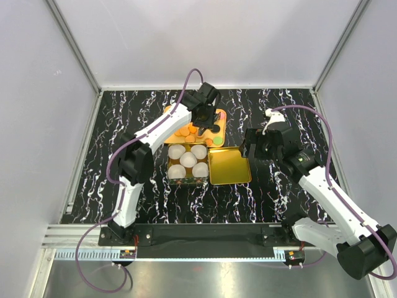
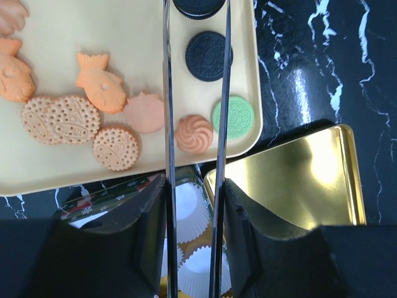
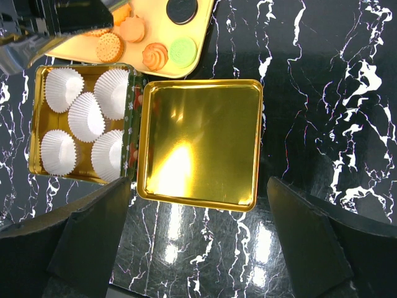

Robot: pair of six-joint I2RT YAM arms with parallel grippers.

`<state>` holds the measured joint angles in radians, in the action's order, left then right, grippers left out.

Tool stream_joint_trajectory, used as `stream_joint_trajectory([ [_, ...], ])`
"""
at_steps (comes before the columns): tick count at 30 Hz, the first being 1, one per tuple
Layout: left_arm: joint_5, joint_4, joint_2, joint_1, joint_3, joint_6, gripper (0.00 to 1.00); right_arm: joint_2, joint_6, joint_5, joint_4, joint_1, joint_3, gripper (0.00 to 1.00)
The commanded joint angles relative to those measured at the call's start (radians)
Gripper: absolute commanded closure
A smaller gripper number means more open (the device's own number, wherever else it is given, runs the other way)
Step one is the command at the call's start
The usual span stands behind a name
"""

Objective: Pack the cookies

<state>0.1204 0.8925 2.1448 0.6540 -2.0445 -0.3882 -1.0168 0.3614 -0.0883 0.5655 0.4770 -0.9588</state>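
The cookies lie on a cream tray (image 2: 62, 171): an orange swirl cookie (image 2: 193, 133), a green one (image 2: 232, 116), black ones (image 2: 209, 56), a pink one (image 2: 144, 112), and orange fish and dotted rounds (image 2: 116, 147). My left gripper (image 2: 193, 205) hangs over the tray (image 1: 218, 115), shut on long metal tongs (image 2: 169, 93). The tongs' two blades pass above the swirl cookie, clear of it. My right gripper (image 3: 198, 211) is open and holds nothing, above the table just right of the gold lid (image 3: 201, 143).
A gold tin (image 1: 170, 169) with several white pleated paper cups (image 3: 85, 116) sits near of the tray. Its lid (image 1: 229, 166) lies inside-up to its right. White enclosure walls and metal posts ring the black marbled table (image 1: 291, 112).
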Motion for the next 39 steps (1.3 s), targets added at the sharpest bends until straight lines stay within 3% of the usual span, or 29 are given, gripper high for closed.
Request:
stream_joint_trajectory([
  [1, 0.024, -0.032, -0.089, 0.004, 0.038, 0.018, 0.62, -0.002, -0.01, -0.01, -0.036, -0.003, 0.006, 0.0],
  [19, 0.027, -0.06, -0.361, 0.004, 0.303, 0.029, 0.62, -0.011, -0.012, -0.01, -0.038, -0.003, 0.0, 0.0],
  [28, 0.025, -0.092, -0.626, 0.004, 0.568, 0.006, 0.61, -0.019, -0.012, -0.005, -0.039, -0.003, -0.004, 0.0],
  [39, 0.036, -0.035, -0.838, 0.004, 0.736, 0.014, 0.6, -0.034, -0.012, -0.013, -0.041, -0.003, -0.001, 0.0],
])
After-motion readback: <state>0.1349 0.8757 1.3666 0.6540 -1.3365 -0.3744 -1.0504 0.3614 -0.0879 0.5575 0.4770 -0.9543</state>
